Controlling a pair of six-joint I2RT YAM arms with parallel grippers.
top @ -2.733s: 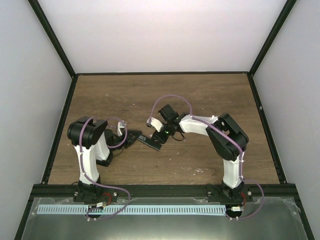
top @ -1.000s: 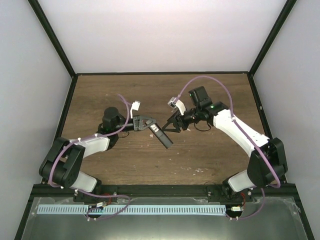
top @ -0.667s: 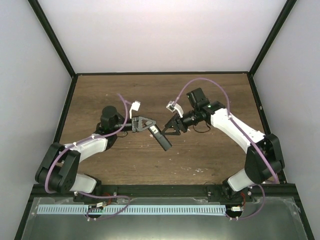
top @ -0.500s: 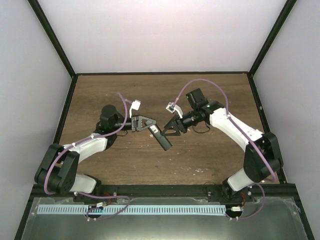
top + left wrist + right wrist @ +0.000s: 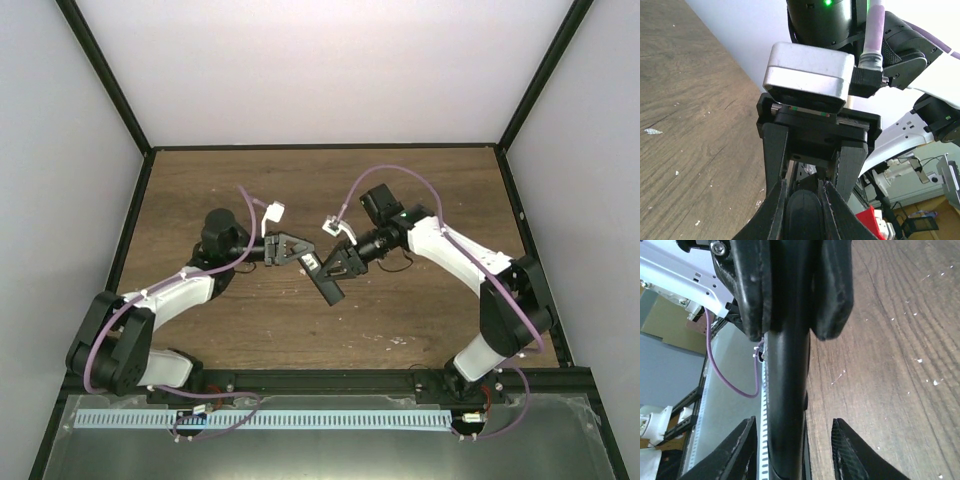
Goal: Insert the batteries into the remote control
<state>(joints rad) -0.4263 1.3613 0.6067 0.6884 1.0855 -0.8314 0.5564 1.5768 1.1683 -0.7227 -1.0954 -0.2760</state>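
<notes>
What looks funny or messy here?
Little pale specks are scattered over the wooden table, like crumbs. The remote control isn't lying straight either: the left hand grips one end, holding it at a slant.

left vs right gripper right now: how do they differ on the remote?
Grip: the left gripper is shut on one end of the remote control; the right gripper is open, with a finger on either side of the bar and a clear gap on one side.
Place: the left gripper holds the end farther from the bases; the right gripper straddles it nearer the middle.
Shared: both are black, two-fingered and face each other along the same remote.
</notes>
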